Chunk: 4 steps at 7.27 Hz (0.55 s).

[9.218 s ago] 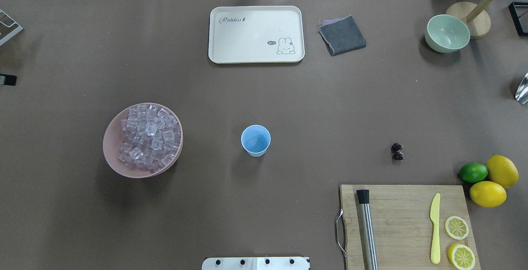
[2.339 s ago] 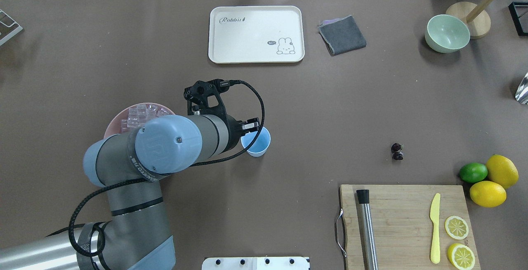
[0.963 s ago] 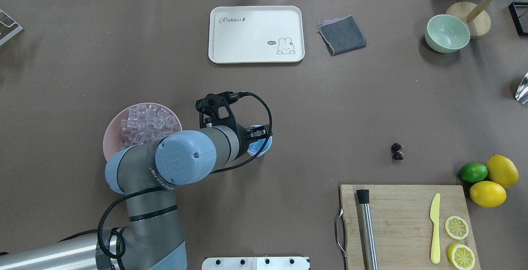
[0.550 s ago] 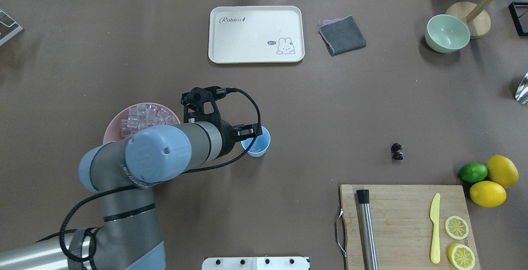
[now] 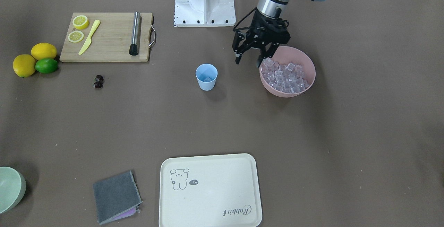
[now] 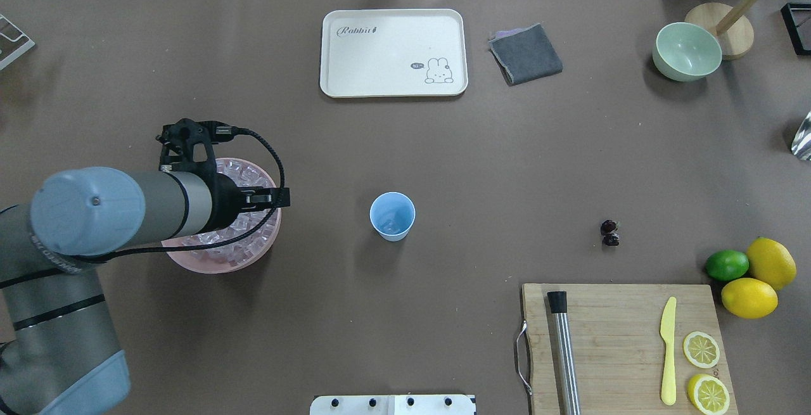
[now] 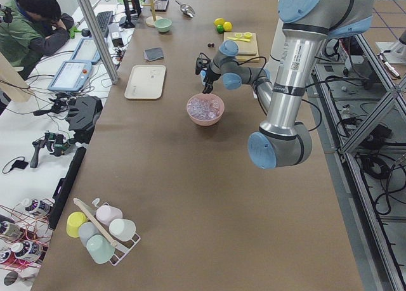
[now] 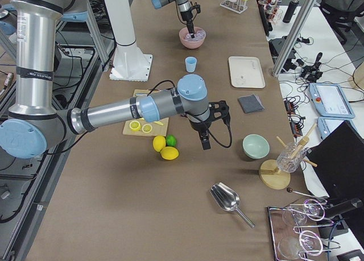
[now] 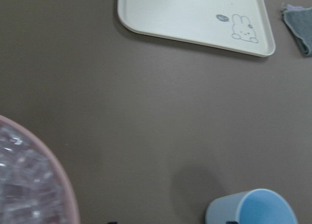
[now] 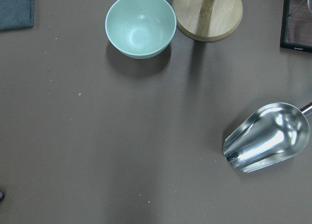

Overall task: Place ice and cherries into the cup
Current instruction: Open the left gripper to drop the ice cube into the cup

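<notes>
Left gripper [image 5: 248,63] was pulled back from cup [image 5: 206,77] to pink bowl [image 5: 295,93] rim, jaws spread, nothing held. Ice [image 5: 286,78] lies just to its left and below; cherries [image 5: 98,81] well off to the right.

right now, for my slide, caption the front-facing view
Left gripper open over the rim of the pink bowl of ice; cup holds a cube, cherries lie on the table.
</notes>
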Each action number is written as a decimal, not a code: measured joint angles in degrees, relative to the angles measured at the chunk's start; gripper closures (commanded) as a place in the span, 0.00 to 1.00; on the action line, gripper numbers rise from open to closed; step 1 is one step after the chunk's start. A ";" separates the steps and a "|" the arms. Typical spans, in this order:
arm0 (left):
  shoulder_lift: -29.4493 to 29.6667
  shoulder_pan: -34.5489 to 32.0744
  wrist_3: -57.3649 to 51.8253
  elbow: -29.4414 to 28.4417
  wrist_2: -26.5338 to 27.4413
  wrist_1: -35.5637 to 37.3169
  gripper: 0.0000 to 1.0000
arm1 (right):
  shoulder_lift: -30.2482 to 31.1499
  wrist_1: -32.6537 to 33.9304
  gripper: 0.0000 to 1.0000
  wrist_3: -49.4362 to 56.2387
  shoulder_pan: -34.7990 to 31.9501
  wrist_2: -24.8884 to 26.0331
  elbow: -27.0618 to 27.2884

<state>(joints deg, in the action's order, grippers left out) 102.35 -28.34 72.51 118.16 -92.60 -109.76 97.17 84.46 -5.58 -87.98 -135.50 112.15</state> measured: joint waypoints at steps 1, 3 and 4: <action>-3.17 -0.55 -3.10 1.00 -0.25 -0.08 0.21 | 0.03 0.00 0.00 -0.02 0.00 -0.02 -0.03; -6.47 -0.72 -8.48 1.21 -0.01 -0.29 0.28 | 0.02 0.00 0.00 0.00 0.05 -0.03 -0.13; -6.92 -0.60 -9.74 0.62 0.08 -0.36 0.29 | -0.01 0.00 0.00 0.00 0.07 -0.03 -0.19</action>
<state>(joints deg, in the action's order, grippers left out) 95.43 -28.94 62.77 118.78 -92.52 -110.12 97.16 84.46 -5.59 -87.91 -135.53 111.96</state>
